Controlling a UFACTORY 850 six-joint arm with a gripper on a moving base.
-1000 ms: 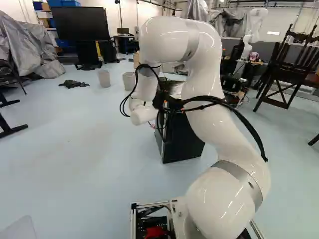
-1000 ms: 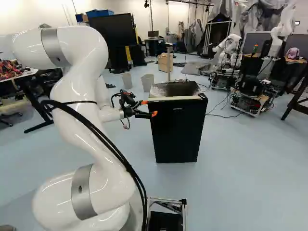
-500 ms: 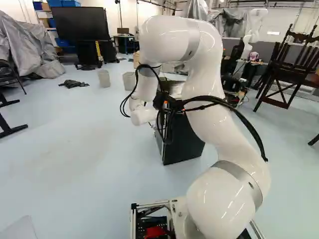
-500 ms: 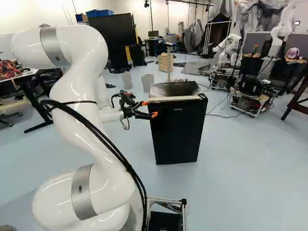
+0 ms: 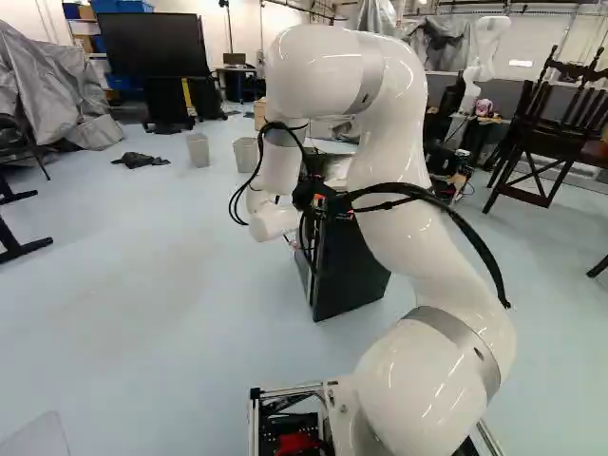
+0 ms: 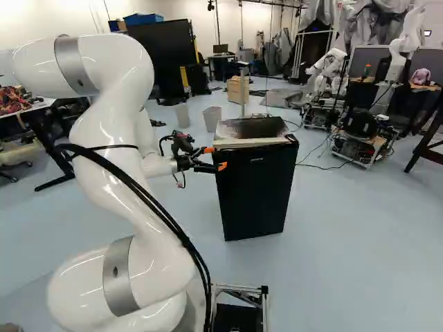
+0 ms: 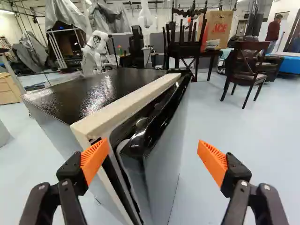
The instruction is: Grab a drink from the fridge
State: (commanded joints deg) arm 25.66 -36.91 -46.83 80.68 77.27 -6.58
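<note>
Two orange pads [image 7: 213,161] stand wide apart at the end of the black gripper [image 6: 215,158], and the edge of a fridge door [image 7: 161,159] lies in the space between them. One finger is at the narrow gap between door and cabinet, though whether it touches either I can't tell; the other is out past the front of the door, clear of it. Nothing is gripped. The hand is level with the upper part of the door, by its left edge in the right base view.

The black fridge [image 6: 252,200] stands upright on the pale floor [image 5: 180,285], ahead of the white arm [image 5: 399,166], with its door slightly ajar. A pale strip [image 7: 129,101] runs along the front edge of its glossy dark top [image 7: 93,91]. Where the drink is, I can't tell.

Beyond the fridge, toward the left of the right base view, two grey bins [image 6: 213,119] stand near each other, and a wooden crate [image 6: 237,90] sits farther back. Another robot [image 6: 329,81] is off to the right of that view, white, on a wheeled base. From the wrist I see a dark wooden chair [image 7: 243,70] on the floor well past the door. A big black screen [image 5: 154,45] stands at the far left of the left base view.
</note>
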